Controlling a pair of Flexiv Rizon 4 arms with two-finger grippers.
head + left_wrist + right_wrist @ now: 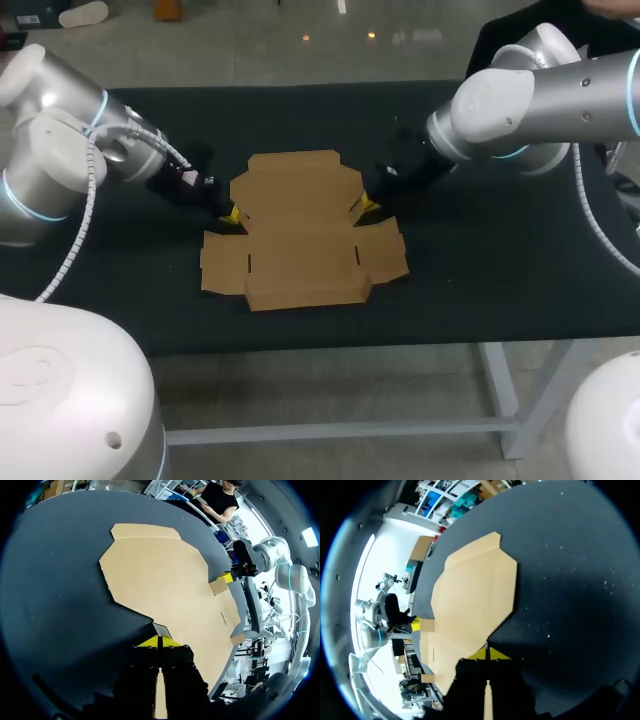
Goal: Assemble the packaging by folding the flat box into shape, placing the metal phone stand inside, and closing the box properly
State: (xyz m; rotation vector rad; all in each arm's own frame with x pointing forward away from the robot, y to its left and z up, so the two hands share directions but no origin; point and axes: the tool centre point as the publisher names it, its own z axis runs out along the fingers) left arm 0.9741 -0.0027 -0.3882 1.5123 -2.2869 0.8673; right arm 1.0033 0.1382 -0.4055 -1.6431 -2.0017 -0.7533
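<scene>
Left hand (159,641) — clenched. Its two yellow tips are pressed together on a small left flap (161,629) at the side of the box (160,580), and the flap stands up from between them. Ahead of this hand the rest of the box spreads out as brown cardboard, unfolded and lying flat on the black counter (60,590).

Right hand (489,653) — also clenched, gripping the box at the opposite side. From the left wrist, a small right flap (218,586) shows tilted up off the counter, right against this hand's yellow tip.

Head view: the two hands face each other with the box between them. Each sits at a side notch, where the panel with cut corners meets the wider panel.
- The cut-corner panel runs away from both hands toward the far edge of the counter.
- The wider panel, with a wing on each end and two short slits, lies on the robot's side of the hands.

The left arm (60,160) and the right arm (530,100) come in low over the counter behind their hands.
</scene>
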